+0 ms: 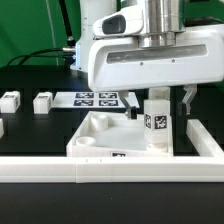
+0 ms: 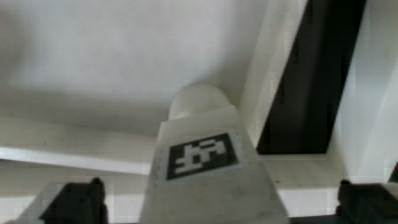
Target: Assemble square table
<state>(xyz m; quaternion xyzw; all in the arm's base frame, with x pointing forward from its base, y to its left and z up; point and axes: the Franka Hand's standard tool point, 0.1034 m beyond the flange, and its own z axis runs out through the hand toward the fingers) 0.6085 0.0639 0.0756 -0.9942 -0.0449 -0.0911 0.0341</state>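
Honestly, the jaws sit wide open around the upright leg (image 1: 157,122) in a corner of the tabletop (image 1: 100,130); if it's only loosely seated, a sideways nudge could tip it.

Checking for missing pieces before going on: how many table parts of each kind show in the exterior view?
Square tabletop: 1
Legs: 4. That is the upright leg standing on the tabletop, two loose legs, and a cut-off white piece at the exterior view's left edge, probably a leg.
Total: 5
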